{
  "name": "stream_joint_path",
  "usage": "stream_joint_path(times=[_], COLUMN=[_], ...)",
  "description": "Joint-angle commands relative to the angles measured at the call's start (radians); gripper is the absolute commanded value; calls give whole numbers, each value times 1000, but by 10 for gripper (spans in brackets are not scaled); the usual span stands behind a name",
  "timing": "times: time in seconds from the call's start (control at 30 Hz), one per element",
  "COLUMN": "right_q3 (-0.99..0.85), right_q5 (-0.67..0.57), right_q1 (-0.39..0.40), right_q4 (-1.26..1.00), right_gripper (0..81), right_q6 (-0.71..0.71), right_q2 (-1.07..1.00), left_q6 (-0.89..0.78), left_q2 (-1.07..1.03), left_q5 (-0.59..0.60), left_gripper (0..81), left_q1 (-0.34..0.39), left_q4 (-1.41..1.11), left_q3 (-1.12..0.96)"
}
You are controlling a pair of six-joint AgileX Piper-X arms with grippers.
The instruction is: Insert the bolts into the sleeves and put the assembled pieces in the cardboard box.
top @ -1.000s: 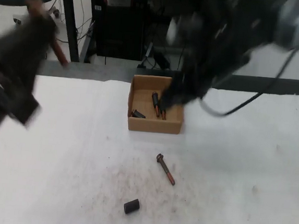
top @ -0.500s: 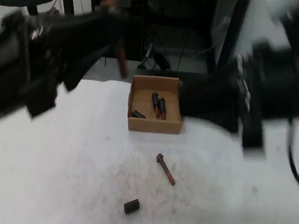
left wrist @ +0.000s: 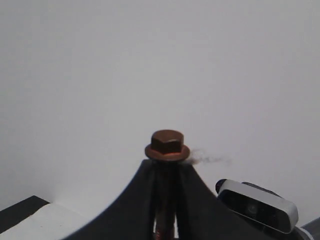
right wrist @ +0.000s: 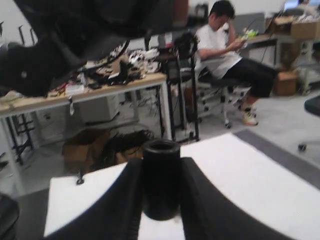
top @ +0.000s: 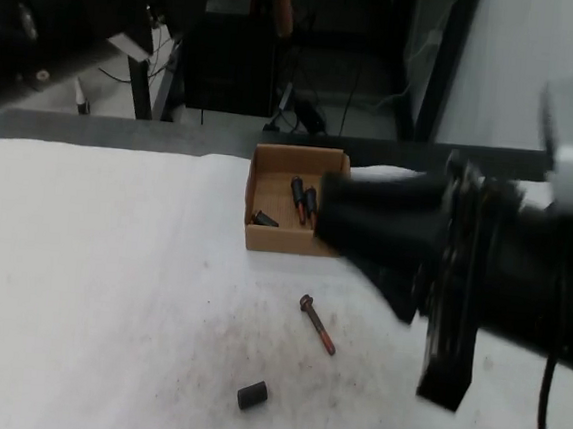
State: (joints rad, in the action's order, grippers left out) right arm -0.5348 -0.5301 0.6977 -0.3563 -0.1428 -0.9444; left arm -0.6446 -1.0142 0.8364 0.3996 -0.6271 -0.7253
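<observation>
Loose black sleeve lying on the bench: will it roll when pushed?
Likely yes: the sleeve lies on its side, and the held sleeve in the right gripper is a plain tube. It looks rigid, so the fingers probably won't deform it.

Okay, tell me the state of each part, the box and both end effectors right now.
left end effector: shut on held bolt.
right end effector: shut on held sleeve.
cardboard box: open, assembled pieces inside.
loose bolt: lying on the bench, unsleeved.
loose sleeve: lying on the bench, apart from the loose bolt.
</observation>
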Motion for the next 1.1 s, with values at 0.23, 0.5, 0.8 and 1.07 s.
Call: stream_joint_path(times=[0.23,0.5,0.8,1.07], right_q3=[2,2,-44,-68], right_q5=[36,24,24,30], right_q1=[-1,2,2,-2], right_q4=[-81,-81,70,98], right_gripper=[8,8,8,8], right_q6=[-106,-111,-79,-45], right_q2=[5,5,5,5], left_q6=[-3,38,145,155], left_q2=[1,1,-3,-16], left_q5=[78,84,78,52], left_gripper=[1,1,1,1], left_q1=[1,1,79,119], left_q4=[-11,-4,121,122], left_q3=[-11,-11,-11,-11])
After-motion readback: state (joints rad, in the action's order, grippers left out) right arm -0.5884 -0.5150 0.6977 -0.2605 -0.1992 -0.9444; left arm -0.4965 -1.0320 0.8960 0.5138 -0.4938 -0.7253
